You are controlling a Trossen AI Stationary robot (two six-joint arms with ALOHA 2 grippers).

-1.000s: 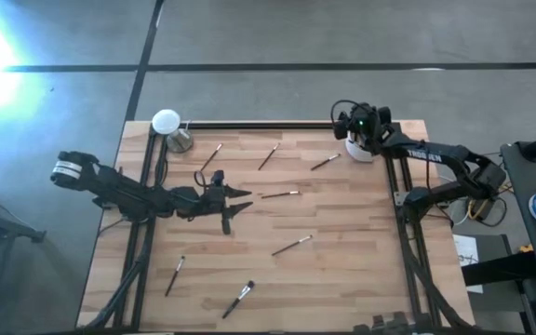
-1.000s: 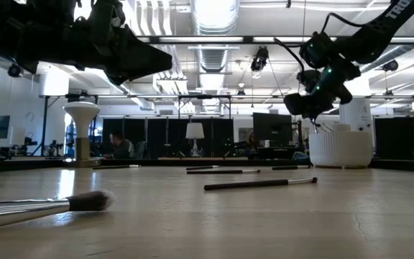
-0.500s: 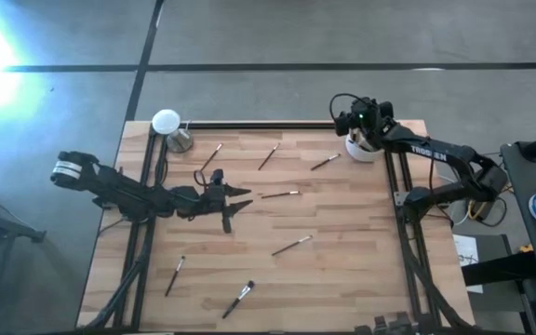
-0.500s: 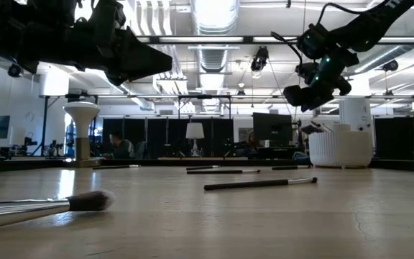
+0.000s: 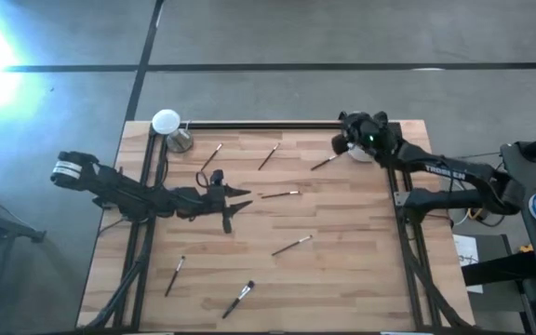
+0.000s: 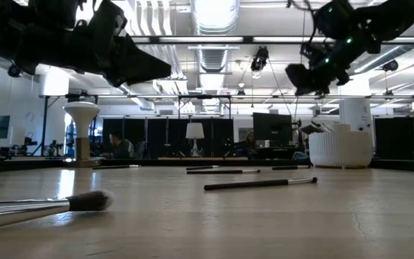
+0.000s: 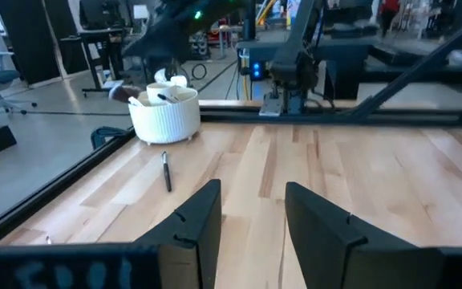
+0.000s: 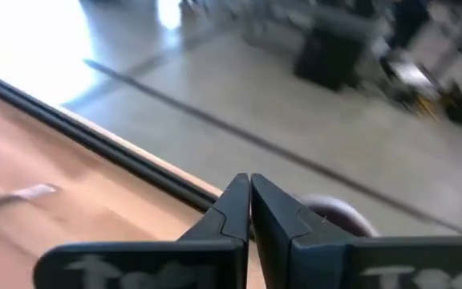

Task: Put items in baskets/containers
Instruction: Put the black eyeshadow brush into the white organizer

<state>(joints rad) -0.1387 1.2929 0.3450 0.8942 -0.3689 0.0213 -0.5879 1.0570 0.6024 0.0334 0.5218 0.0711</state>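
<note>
Brushes (image 5: 279,194) lying scattered across the table (image 5: 342,279), seven flat on the wood, some already in the cup (image 5: 361,152) at the far right corner. Left gripper (image 5: 238,201) mid-table, fingers spread, empty. Right gripper (image 5: 342,141) closed, empty, just beside the cup; nearest brush (image 5: 325,162) close by, long axis slanting toward it.

Wooden counter (image 5: 342,279) is carrying seven loose brushes. Left gripper (image 5: 240,200) is hovering over the counter's left-centre, fingers spread, nothing between them. Right gripper (image 5: 342,140) is sitting at the far right corner, partly covering the white cup (image 5: 361,154); finger state unclear from above. One brush (image 5: 324,163) is lying just beside the cup, another (image 5: 279,194) just beside the left gripper. A fluffy-headed brush (image 5: 237,300) is lying near the front edge. A white disc on its stand (image 5: 167,123) is standing at the far left corner.
</note>
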